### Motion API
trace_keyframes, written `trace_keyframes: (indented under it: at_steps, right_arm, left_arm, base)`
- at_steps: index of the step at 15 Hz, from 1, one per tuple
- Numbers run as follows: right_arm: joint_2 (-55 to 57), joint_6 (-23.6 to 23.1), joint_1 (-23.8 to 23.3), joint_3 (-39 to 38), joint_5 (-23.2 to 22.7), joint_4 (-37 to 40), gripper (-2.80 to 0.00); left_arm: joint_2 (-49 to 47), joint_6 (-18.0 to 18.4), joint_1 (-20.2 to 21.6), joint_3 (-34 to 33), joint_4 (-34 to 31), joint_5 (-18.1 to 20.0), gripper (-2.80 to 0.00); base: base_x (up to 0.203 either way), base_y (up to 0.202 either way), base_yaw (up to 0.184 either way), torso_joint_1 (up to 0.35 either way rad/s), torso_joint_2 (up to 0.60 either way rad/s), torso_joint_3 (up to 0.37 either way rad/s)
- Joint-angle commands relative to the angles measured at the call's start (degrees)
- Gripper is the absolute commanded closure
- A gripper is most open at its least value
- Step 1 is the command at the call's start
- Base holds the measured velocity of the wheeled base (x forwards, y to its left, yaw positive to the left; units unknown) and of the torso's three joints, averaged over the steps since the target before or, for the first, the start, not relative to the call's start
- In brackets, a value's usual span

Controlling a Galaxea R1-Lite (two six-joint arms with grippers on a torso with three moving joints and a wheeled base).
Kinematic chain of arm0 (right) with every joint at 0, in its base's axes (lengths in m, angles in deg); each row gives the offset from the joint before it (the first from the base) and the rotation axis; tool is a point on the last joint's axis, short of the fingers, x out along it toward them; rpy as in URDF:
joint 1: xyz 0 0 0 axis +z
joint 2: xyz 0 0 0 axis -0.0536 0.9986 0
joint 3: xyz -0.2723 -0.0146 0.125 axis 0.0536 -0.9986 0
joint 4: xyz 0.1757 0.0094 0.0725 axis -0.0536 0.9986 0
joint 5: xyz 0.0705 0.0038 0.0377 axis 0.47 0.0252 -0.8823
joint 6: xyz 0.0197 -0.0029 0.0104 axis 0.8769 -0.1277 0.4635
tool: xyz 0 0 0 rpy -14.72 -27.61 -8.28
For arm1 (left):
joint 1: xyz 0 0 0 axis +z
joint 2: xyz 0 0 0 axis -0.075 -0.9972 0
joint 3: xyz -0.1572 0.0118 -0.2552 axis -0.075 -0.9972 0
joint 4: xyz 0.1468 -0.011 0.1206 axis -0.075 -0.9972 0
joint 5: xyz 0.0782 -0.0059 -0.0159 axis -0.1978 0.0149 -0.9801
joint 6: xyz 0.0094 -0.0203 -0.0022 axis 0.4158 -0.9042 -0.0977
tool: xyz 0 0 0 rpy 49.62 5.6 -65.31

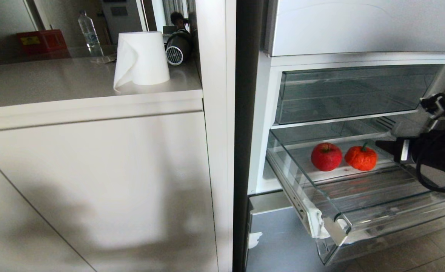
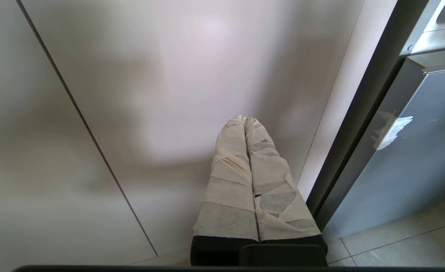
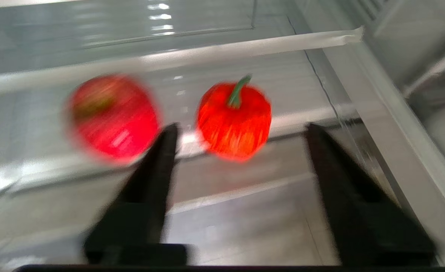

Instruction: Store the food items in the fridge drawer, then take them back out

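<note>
Fridge drawer (image 1: 322, 211) is standing pulled out, white tape scraps on its near left corner. Two red food items are sitting side by side toward its far end — an apple (image 1: 326, 156) on the left, a ribbed, green-stemmed one (image 1: 361, 157) on the right. The right tool (image 3: 241, 130) is hovering just right of them, its black fingers spread and gripping nothing. The left tool (image 2: 246, 121) is hanging by the cabinet door (image 2: 162, 75), fingers pressed together — empty.

A home kitchen — an open fridge with clear plastic drawers (image 1: 343, 94) stands built in beside pale flat-fronted cabinets (image 1: 94, 181), and a white paper towel roll (image 1: 142, 58) sits on the beige worktop (image 1: 37, 83) — tiled floor (image 1: 433, 245) below.
</note>
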Motion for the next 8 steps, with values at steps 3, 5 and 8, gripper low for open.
trace_keyframes:
  at_steps: [3,5,8]
  right_arm:
    - [-25.7,-0.1,1.9,-13.4,-0.2,-0.2,0.00]
    - [-38.6,-0.2,4.3,-19.8,-0.4,0.0,0.00]
    - [-57.0,-0.6,7.4,-28.3,-0.2,0.3,0.00]
  left_arm:
    - [0.0,0.0,0.0,0.0,0.0,0.0,0.00]
    - [0.0,0.0,0.0,0.0,0.0,0.0,0.00]
    - [0.0,0.0,0.0,0.0,0.0,0.0,0.00]
  base:
    - [0.000,0.000,0.000,0.000,0.00,0.000]
    - [0.000,0.000,0.000,0.000,0.00,0.000]
    - [0.000,0.000,0.000,0.000,0.00,0.000]
